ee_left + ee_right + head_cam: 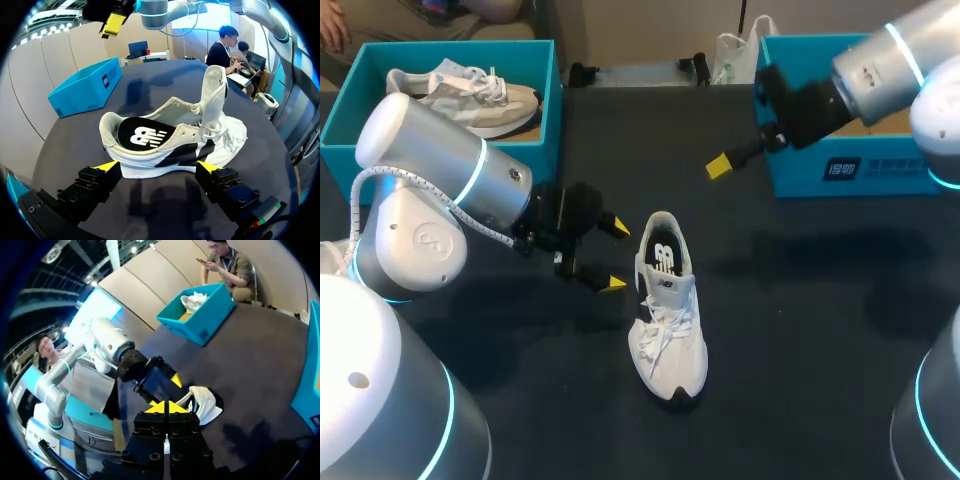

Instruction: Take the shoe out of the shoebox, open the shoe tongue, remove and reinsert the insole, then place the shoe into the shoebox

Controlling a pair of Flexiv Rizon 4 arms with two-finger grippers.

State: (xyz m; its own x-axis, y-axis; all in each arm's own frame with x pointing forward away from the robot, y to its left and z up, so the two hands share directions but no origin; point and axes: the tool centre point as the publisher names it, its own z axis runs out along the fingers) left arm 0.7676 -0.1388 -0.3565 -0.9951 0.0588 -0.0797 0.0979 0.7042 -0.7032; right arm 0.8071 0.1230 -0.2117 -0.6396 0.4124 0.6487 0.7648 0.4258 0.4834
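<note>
Lying on the table point(800, 330), the white shoe point(667, 310) has its tongue raised. The left gripper point(616, 256) stands released beside its heel; the right gripper point(719, 166) hangs clenched, well apart.

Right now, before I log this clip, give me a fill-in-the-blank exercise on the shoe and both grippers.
1. The white shoe stands on the ___, its tongue pulled up.
2. The left gripper is ___, with the shoe just ahead of it.
3. The right gripper is shut and holds ___.
4. The black insole sits ___ the shoe.
Missing words: table; open; nothing; inside.
</note>
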